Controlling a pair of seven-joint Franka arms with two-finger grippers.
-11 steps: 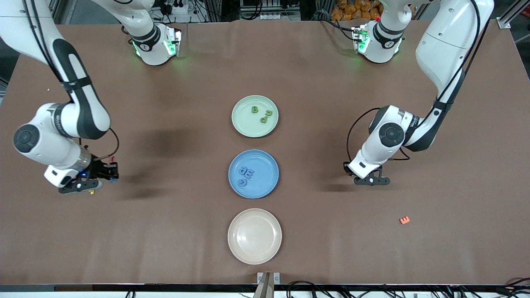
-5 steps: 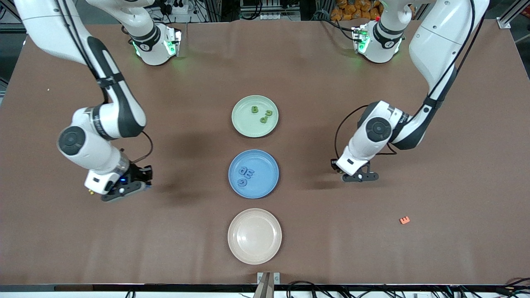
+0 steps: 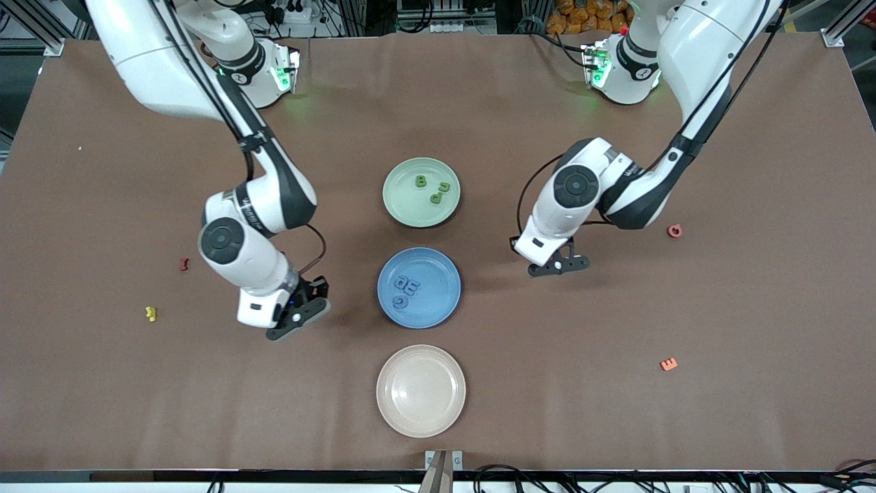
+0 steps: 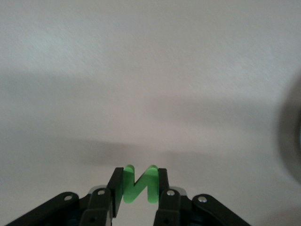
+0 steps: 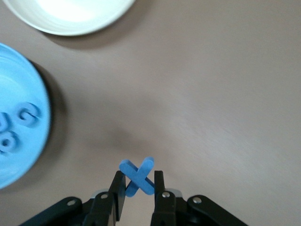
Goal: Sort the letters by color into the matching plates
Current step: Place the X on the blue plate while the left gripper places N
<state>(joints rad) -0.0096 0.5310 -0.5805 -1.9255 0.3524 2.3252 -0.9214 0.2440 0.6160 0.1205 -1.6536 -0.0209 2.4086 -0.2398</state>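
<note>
1. Your right pincer (image 3: 298,320) has swung in from the right arm's end of the tabletop (image 3: 616,424); it hangs beside the blue plate (image 3: 438,308), clamped on a blue X (image 5: 137,176)
2. Your left pincer (image 3: 558,266), clamped on a green N (image 4: 139,183), has closed toward the green plate (image 3: 404,205)
3. Both drops look imminent
4. Red (image 3: 183,263), yellow (image 3: 151,313) and pink (image 3: 675,231) letters, hidden earlier, now show
</note>
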